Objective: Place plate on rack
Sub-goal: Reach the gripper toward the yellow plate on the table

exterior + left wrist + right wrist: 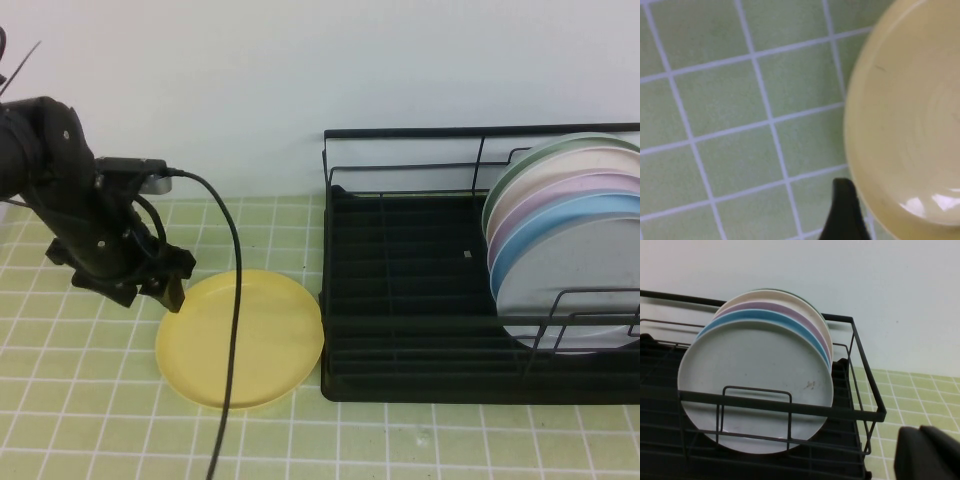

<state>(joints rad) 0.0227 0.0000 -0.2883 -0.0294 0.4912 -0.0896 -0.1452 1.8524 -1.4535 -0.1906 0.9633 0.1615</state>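
A yellow plate point(245, 340) lies flat on the green tiled table, just left of the black dish rack point(400, 385). My left gripper point(172, 293) is down at the plate's left rim and stands open. In the left wrist view one dark finger point(845, 212) sits just outside the yellow plate's point(910, 125) rim; the other finger is hidden. The right arm is out of the high view. Its wrist view shows my right gripper point(927, 455), shut and empty, beside the rack's point(790, 407) right end.
Several plates point(570, 240) stand upright in the rack's right half, a grey one point(755, 385) in front. The rack's left half holds nothing. A black cable point(232, 300) from the left arm trails across the yellow plate. A white wall stands behind.
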